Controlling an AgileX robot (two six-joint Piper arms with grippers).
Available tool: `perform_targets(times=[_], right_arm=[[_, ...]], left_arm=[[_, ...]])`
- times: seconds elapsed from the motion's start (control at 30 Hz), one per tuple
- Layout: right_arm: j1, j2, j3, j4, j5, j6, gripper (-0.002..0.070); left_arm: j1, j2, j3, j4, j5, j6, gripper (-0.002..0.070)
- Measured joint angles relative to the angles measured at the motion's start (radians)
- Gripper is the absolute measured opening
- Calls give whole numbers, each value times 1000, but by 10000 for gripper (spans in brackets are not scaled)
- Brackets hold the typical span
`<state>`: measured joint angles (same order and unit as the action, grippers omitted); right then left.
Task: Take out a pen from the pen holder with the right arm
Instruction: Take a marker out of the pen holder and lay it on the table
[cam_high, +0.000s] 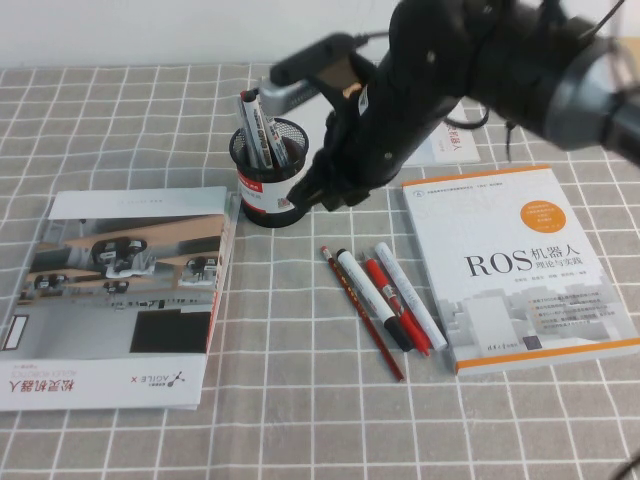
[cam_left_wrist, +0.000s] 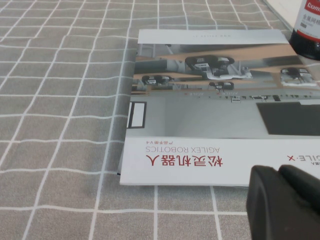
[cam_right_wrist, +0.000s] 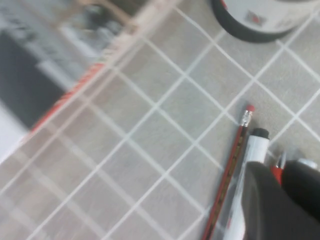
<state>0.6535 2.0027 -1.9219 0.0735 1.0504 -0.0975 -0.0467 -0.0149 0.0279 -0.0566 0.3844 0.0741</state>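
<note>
The jaws of the right gripper (cam_right_wrist: 281, 175) are hard to make out: the right wrist view is cutting them off, and I cannot tell whether they are clenched or released. In the high view the right arm (cam_high: 450, 70) is covering this gripper, which is hanging just beside the pen holder (cam_high: 268, 170), at its 3 o'clock. Several pens (cam_high: 262, 125) are standing in the holder. At its 5 o'clock, 4 loose writing tools are lying side by side, among them a red pencil (cam_high: 362, 312). The ROS book (cam_high: 520, 265) is lying at their 3 o'clock, its far corner clear of the arm. The left gripper (cam_left_wrist: 280, 172) is hovering off the near side of the booklet (cam_left_wrist: 210, 115), jaws pressing together on nothing.
</note>
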Motion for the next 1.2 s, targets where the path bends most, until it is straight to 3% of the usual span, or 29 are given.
perform_targets(times=[0.07, 0.23, 0.6, 0.97, 1.2], right_arm=[[29, -68, 17, -25, 20, 0, 14], [62, -240, 169, -58, 3, 12, -8], [62, -740, 713, -126, -121, 164, -12], [62, -1235, 1026, -189, -119, 323, -12], [62, -1369, 1184, -183, -91, 333, -12]], left_arm=[[0, 0, 0, 0, 0, 0, -5], [0, 0, 0, 0, 0, 0, -5], [0, 0, 0, 0, 0, 0, -5], [0, 0, 0, 0, 0, 0, -5], [0, 0, 0, 0, 0, 0, -5]])
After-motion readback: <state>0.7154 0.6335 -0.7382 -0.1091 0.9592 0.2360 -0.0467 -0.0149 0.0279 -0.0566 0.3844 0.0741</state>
